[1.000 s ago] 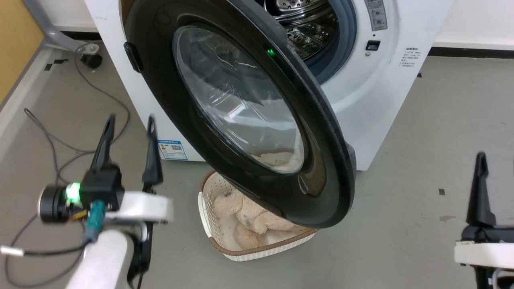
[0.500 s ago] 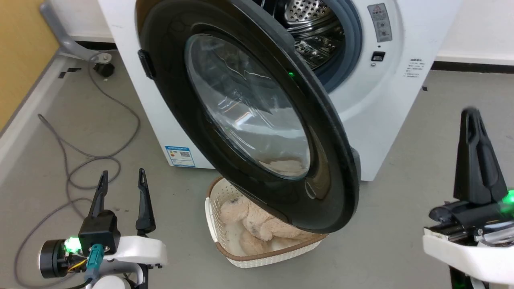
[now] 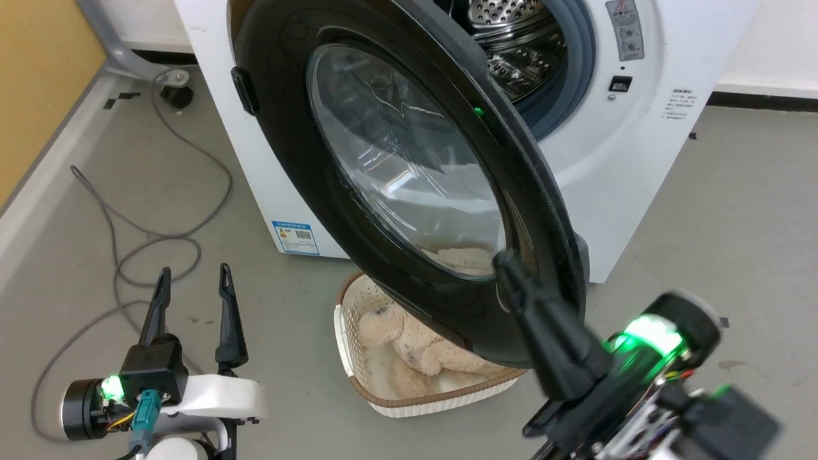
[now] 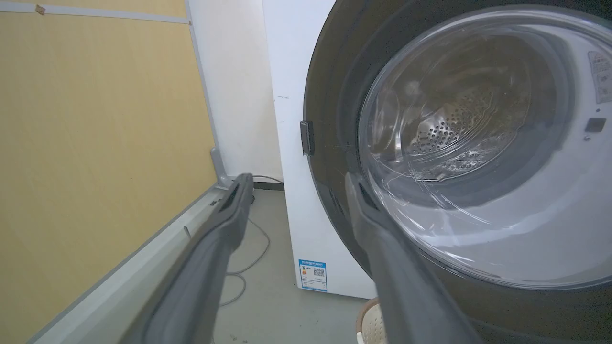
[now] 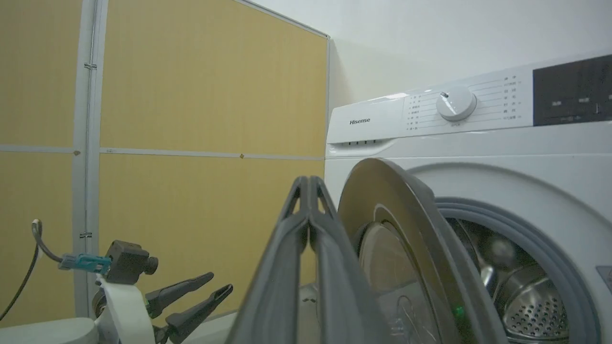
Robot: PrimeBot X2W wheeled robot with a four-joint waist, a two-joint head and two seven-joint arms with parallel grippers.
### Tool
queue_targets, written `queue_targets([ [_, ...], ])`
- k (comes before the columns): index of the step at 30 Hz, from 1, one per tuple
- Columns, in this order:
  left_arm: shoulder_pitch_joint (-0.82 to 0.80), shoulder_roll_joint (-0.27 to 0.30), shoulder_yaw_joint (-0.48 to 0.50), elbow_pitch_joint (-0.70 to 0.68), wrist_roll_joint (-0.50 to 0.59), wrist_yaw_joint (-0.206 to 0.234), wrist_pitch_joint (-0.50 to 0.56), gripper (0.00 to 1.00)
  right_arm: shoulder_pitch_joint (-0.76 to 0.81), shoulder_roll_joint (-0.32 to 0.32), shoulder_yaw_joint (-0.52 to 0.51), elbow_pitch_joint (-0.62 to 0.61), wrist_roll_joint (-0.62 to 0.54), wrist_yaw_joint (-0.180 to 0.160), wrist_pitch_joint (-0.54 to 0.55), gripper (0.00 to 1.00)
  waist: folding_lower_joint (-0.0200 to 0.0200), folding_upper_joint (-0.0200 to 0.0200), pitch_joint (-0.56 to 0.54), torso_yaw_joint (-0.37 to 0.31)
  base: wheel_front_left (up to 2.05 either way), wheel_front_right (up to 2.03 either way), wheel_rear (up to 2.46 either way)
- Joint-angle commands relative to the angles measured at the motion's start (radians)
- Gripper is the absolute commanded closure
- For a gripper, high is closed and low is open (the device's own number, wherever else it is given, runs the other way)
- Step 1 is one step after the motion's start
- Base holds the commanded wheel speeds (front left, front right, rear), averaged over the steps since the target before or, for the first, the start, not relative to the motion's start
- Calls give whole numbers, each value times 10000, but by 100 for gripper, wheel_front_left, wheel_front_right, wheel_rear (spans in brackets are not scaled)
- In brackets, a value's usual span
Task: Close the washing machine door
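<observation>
The washing machine door [image 3: 409,166], glossy black with a bulging glass window, stands wide open from the white washing machine [image 3: 613,160]. Behind it show the steel drum [image 3: 511,38] and the grey gasket. My right gripper [image 3: 505,262] is shut on nothing and leans up-left, its tip over the door's lower right rim; I cannot tell if it touches. From the right wrist, that gripper [image 5: 308,180] rises just left of the edge-on door [image 5: 382,191]. My left gripper [image 3: 194,275] is open, low at the left, away from the door. From the left wrist, its fingers [image 4: 239,191] frame the door's hinge side [image 4: 334,95].
Under the door sits a cream perforated basket [image 3: 348,345] on the floor, holding a beige plush toy [image 3: 409,338]. A grey cable [image 3: 128,255] loops over the floor on the left. A yellow wall panel [image 3: 38,64] closes off the far left.
The head camera has shifted. My right gripper swung from upright at the right edge to leaning left against the door's lower rim. My left gripper dropped lower, then held still.
</observation>
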Motion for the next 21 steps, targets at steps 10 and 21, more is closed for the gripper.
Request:
queue_targets([
  [10, -195, -355, 441, -302, 371, -328, -55, 0, 754, -561, -616, 1642, -308, 8, -32, 100, 0, 0, 842, -69, 0, 0, 0],
  [21, -984, -707, 489, -618, 675, -591, -55, 0, -91, -497, -2415, 2884, -410, 8, -32, 100, 0, 0, 2025, -62, 0, 0, 0],
])
